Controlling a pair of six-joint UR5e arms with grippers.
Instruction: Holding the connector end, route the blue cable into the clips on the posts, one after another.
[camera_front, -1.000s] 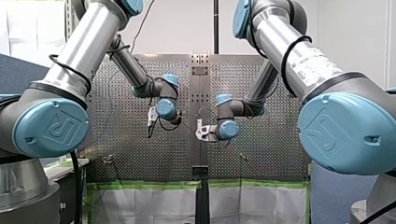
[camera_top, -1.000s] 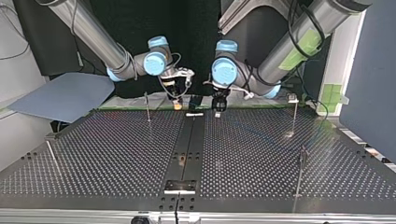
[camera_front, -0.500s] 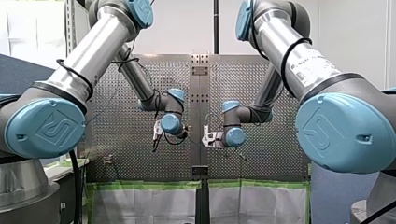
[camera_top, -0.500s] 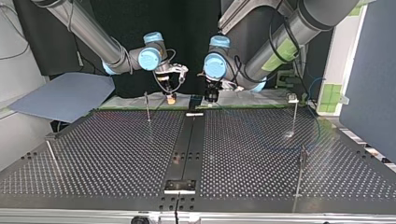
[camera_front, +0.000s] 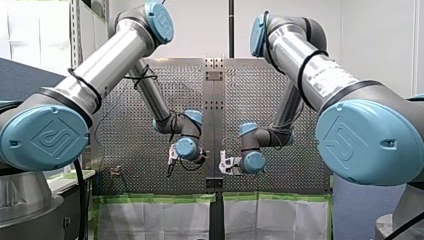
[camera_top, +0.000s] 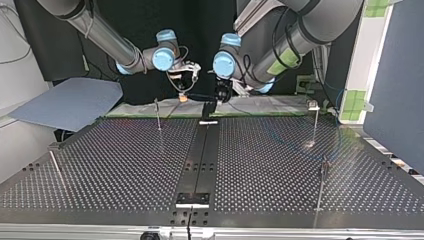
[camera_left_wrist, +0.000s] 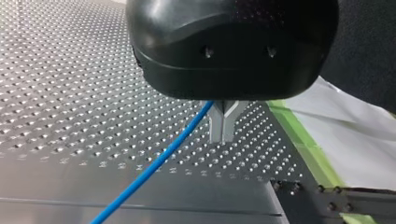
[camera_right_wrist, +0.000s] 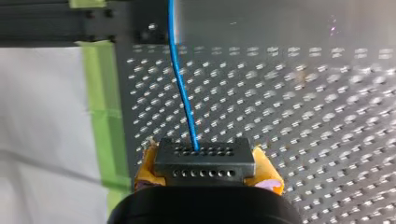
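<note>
My right end effector (camera_right_wrist: 205, 168) is clamped on the connector (camera_right_wrist: 204, 158), a black block with rows of holes squeezed between its yellow pads (camera_right_wrist: 268, 173). The blue cable (camera_right_wrist: 183, 98) leaves the block's face and runs straight ahead of the fingers over the perforated desk (camera_right_wrist: 327, 107). Gripping the stiff block rather than the wire gives, I judge, a firm hold and lets this arm steer the free end.

My left end effector (camera_left_wrist: 223, 128) has its metal fingers (camera_left_wrist: 217, 122) drawn together. The cable comes out at their root and slants away below them, so it seems caged there as a guide. Whether it is pinched tight I cannot tell.

In the top view the two end effectors hang close together over the desk edge nearest the arms. The nearest of the posts (camera_top: 157, 114) stands just beside and below my right end effector. No clip holds cable that I can see, so routing looks not yet begun.

Under both lies a dark centre rail (camera_top: 200, 155). Green tape (camera_right_wrist: 100, 93) and white sheeting (camera_right_wrist: 42, 121) border the plate, and a dark backdrop stands behind.
</note>
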